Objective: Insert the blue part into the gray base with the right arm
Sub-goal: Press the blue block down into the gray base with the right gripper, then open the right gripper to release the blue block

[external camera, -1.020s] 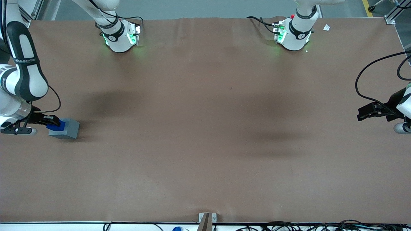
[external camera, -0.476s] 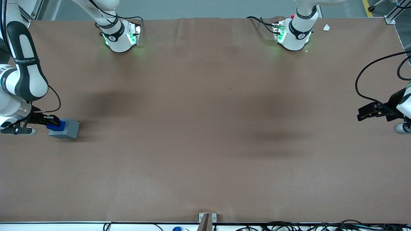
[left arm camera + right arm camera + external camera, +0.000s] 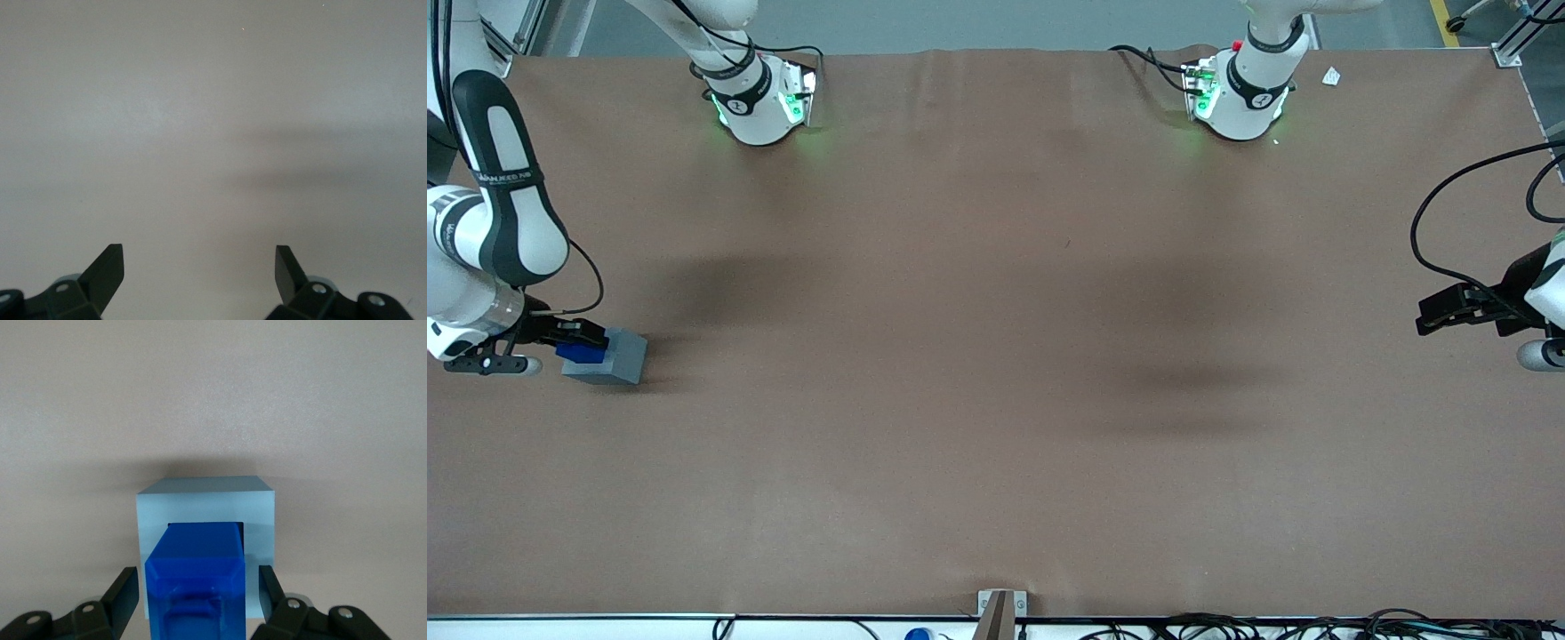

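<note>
The bench [image 3: 996, 356] is covered by a brown mat reaching its edges, with soft shadow patches across the middle. The right arm [image 3: 494, 204], white with glossy black panels and a lettered band, comes down at the working arm's end of the bench, a thin black cable looping beside its wrist. The gray base [image 3: 609, 357] rests on the mat close to that end edge, roughly midway between the edge nearest the front camera and the edge where the arm pedestals are bolted; it sits flat, with a square recess in its top face visible in the right wrist view [image 3: 205, 513]. The gripper [image 3: 574, 342] is directly over the base, at the side of it toward the end edge. In the right wrist view the gripper [image 3: 199, 597] has its black fingers [image 3: 123, 593] parted, one to each side of the blue part [image 3: 193, 577]; slim gaps show between the fingers and the block's sides, so no clamping contact is observed. The blue part [image 3: 583, 353] stands in the recess, its upper portion rising above the base's top face. How deep it sits in the recess cannot be determined. A strip of dark recess shows beside the block on one side.
</note>
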